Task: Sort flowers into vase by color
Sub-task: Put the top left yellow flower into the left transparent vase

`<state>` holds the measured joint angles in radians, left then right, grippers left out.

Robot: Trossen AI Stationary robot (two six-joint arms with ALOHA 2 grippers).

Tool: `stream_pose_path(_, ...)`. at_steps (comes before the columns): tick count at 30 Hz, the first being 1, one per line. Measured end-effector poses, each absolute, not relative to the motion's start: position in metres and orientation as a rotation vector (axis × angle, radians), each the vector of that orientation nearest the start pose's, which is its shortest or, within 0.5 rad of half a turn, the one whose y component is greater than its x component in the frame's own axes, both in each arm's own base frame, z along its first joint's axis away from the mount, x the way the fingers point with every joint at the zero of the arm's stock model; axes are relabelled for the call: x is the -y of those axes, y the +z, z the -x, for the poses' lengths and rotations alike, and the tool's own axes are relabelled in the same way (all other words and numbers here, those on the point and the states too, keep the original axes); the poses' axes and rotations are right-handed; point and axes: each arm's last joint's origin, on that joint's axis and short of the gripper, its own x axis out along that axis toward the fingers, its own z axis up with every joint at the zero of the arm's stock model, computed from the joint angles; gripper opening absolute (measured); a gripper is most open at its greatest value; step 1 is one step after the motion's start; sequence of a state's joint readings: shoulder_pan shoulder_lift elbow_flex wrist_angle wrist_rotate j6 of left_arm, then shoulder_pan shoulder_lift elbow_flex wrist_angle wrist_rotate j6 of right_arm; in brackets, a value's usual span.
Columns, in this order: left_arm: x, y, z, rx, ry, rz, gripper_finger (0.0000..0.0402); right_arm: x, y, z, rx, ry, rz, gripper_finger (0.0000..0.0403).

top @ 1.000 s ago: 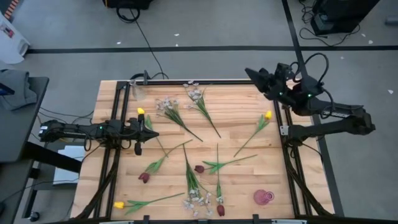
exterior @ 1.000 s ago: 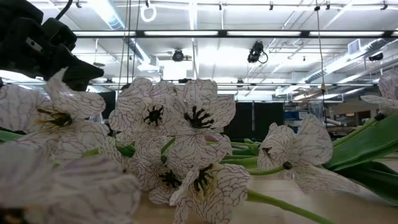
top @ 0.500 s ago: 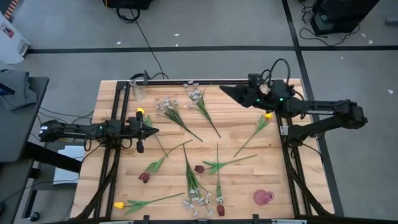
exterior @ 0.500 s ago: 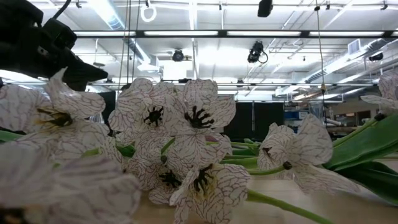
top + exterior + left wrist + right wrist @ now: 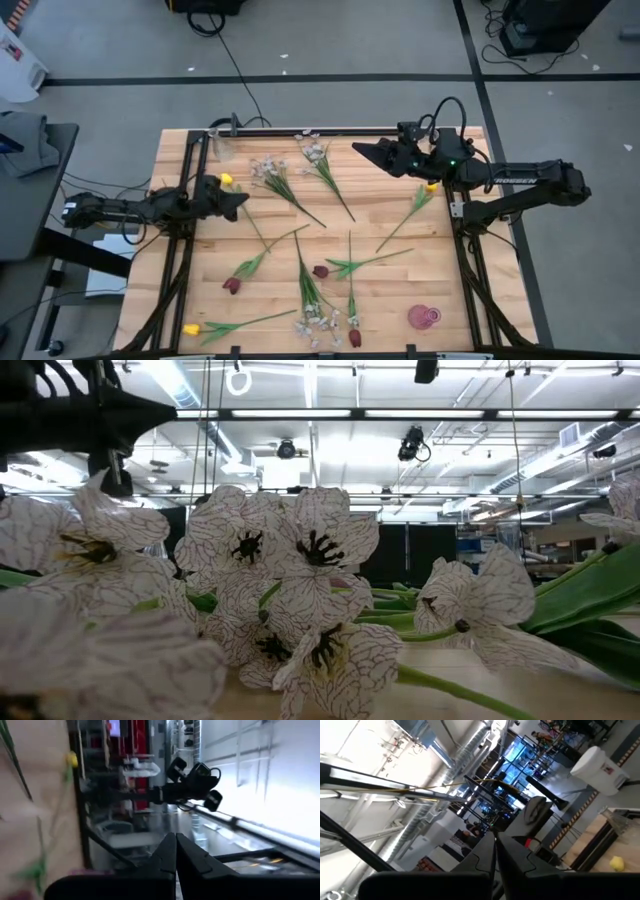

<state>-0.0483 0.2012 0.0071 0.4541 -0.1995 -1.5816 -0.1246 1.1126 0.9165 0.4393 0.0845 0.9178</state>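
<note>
Long-stemmed flowers lie flat and scattered on the wooden table [image 5: 390, 290]. There are yellow tulips [image 5: 226, 179] [image 5: 431, 185] [image 5: 190, 329], dark red tulips [image 5: 231, 285] [image 5: 320, 271] [image 5: 354, 338] and whitish sprays [image 5: 268, 167] [image 5: 316, 152] [image 5: 318, 322]. The near spray fills the low view [image 5: 290, 590]. My left gripper [image 5: 240, 203] [image 5: 175, 851] is shut and holds nothing; it hovers beside the left yellow tulip. My right gripper [image 5: 358, 148] [image 5: 494, 845] is shut on nothing, raised over the far edge, right of the far spray.
A pink vase [image 5: 424, 317] stands at the near right corner. A clear glass vase [image 5: 220, 147] stands at the far left corner. Dark frame rails [image 5: 185, 270] run along the table's left and right sides. Bare wood lies between the stems at mid-right.
My right gripper has swung from the far right corner toward the table's left along the far edge and sunk a little, then held still. My left gripper has rolled at the wrist and risen a little. No flower has moved.
</note>
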Motion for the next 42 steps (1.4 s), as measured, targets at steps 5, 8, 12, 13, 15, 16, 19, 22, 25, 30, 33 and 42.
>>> stream_pose_path(5,0.000,0.196,-0.105,0.342,-0.139,1.690,0.0008,0.033,0.372,-0.247,0.296,-0.097,-0.878,0.0030)
stream_pose_path(8,-0.003,0.195,-0.106,0.388,-0.074,1.673,0.0008,0.034,0.372,-0.247,0.291,-0.100,-0.876,0.0030)
stream_pose_path(12,-0.004,0.193,-0.107,0.414,-0.011,1.667,0.0008,0.034,0.371,-0.248,0.279,-0.108,-0.865,0.0030)
stream_pose_path(13,-0.004,0.193,-0.108,0.382,0.010,1.676,0.0008,0.034,0.370,-0.248,0.277,-0.109,-0.858,0.0030)
stream_pose_path(15,-0.003,0.200,-0.110,0.284,0.057,1.670,0.0008,0.033,0.370,-0.248,0.268,-0.102,-0.850,0.0030)
stream_pose_path(16,-0.002,0.207,-0.112,0.211,0.098,1.664,0.0008,0.033,0.370,-0.248,0.261,-0.094,-0.849,0.0030)
stream_pose_path(19,0.000,0.233,-0.111,-0.062,0.268,1.615,0.0008,0.033,0.368,-0.248,0.232,-0.068,-0.844,0.0030)
stream_pose_path(22,0.000,0.259,-0.107,-0.326,0.533,1.523,0.0008,0.034,0.366,-0.248,0.201,-0.063,-0.818,0.0030)
stream_pose_path(25,-0.002,0.282,-0.113,-0.491,0.796,1.410,0.0008,0.036,0.364,-0.249,0.178,-0.083,-0.792,0.0030)
stream_pose_path(30,-0.001,0.291,-0.155,-0.696,1.096,1.273,0.0008,0.039,0.357,-0.249,0.116,-0.122,-0.744,0.0030)
stream_pose_path(33,0.002,0.279,-0.192,-0.839,1.181,1.248,0.0007,0.039,0.353,-0.248,0.059,-0.137,-0.731,0.0030)
stream_pose_path(42,0.019,0.230,-0.280,-1.211,1.483,1.158,0.0009,0.036,0.356,-0.196,-0.137,-0.184,-0.545,0.0030)
